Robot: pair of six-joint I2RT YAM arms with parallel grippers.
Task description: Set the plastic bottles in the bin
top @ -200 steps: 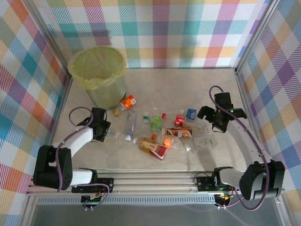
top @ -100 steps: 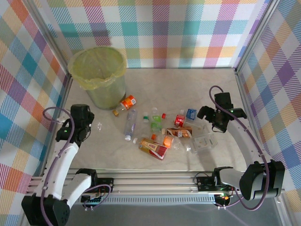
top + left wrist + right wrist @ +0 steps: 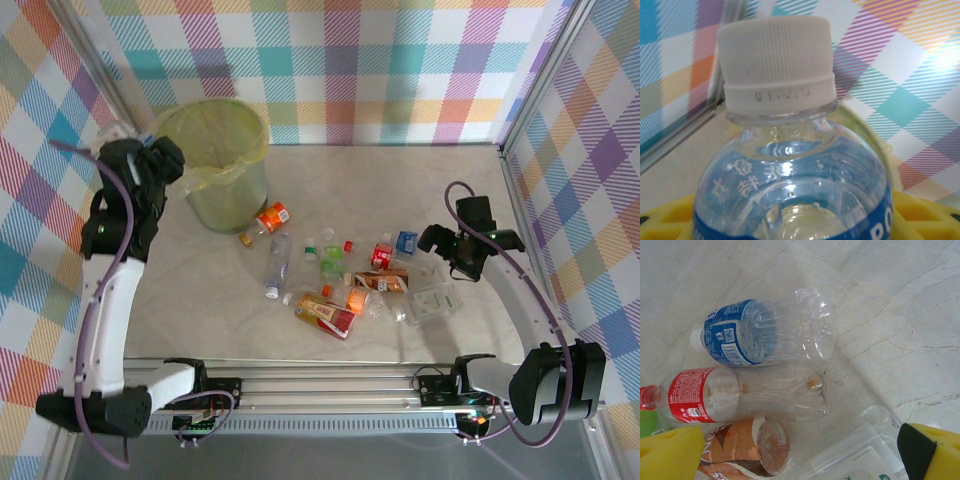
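Across the pale marbled table point(image 3: 400, 180), most of the job apparently left to do. At its far-left corner, the bin point(image 3: 225, 200), with no bottle to be made out inside the yellow-green bag point(image 3: 200, 125) from above. High at the bin's left rim, the left pincer point(image 3: 152, 160), clenched on a white-capped bottle point(image 3: 790, 195) between yellow pads point(image 3: 922, 215); hard to tell whether over the opening or just outside it. Judged a short reach from the first visible drop. Well apart on the right, the right pincer point(image 3: 466, 255), spread wide and grasping nothing, hovering at the edge of the litter. Scattered mid-table, roughly ten plastic bottles point(image 3: 330, 270), mostly uncrushed, none near enough to count as binned. Nearest the bin, an orange-labelled bottle point(image 3: 270, 217). Below the right wrist camera, a blue-labelled bottle point(image 3: 760, 335) just beside a red-labelled bottle point(image 3: 740, 395), with a brown-labelled bottle point(image 3: 745, 445) close by. Smallest of all, the ribbed white cap point(image 3: 775, 60), screwed on and pointing up in the left wrist view.
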